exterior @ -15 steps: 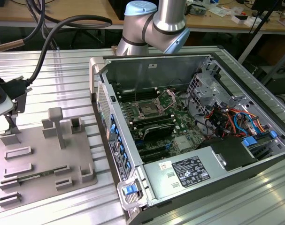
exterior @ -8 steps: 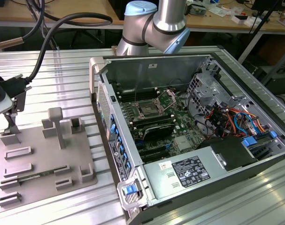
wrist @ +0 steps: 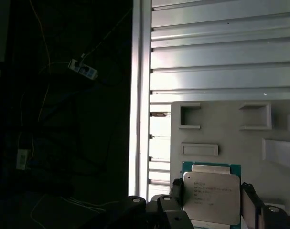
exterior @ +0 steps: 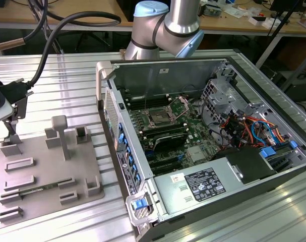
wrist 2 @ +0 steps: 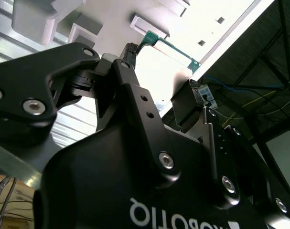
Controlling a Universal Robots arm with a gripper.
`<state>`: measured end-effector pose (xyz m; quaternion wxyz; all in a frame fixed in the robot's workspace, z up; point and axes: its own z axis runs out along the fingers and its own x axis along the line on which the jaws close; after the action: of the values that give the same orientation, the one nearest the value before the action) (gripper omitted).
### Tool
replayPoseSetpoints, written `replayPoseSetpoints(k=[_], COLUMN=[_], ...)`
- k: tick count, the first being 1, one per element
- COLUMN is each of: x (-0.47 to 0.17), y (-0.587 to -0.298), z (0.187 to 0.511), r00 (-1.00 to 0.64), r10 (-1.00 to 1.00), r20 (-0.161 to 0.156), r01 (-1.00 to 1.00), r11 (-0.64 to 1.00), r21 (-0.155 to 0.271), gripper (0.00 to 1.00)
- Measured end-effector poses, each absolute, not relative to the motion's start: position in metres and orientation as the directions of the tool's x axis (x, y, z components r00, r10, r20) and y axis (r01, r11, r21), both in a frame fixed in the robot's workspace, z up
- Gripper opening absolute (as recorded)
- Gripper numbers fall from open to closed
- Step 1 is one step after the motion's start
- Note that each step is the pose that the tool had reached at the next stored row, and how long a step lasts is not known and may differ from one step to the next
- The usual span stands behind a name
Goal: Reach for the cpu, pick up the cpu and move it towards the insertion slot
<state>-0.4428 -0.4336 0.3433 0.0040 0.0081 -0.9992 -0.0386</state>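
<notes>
In both wrist views the cpu (wrist: 211,196) (wrist 2: 166,64), a pale square chip with a green rim, sits between my two black fingers (wrist: 176,192). My gripper (wrist: 212,198) (wrist 2: 164,71) is shut on its two opposite sides. It hangs well above the grey tray (wrist: 221,129); the chip is lifted clear of the tray. In the exterior view the gripper (exterior: 12,132) stands at the far left over the tray's (exterior: 47,171) left end. The insertion slot (exterior: 158,119) lies inside the open computer case, well to the exterior view's right of the gripper.
The tray carries raised blocks and posts (exterior: 62,133). The computer case's tall side wall (exterior: 110,116) stands between tray and motherboard. Black memory slots (exterior: 168,135), cables (exterior: 243,128) and a power supply (exterior: 203,184) crowd the case. The slatted table's edge (wrist: 140,95) runs beside the tray.
</notes>
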Motion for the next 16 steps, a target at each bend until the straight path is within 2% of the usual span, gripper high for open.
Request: replayPoseSetpoints(k=[16], x=[-0.4428], y=[-0.434], z=[0.3492], r00=[-1.0], r10=[-0.016], r20=[0.008], r01=[-0.016], r11=[0.996], r21=[0.083], gripper=[0.55])
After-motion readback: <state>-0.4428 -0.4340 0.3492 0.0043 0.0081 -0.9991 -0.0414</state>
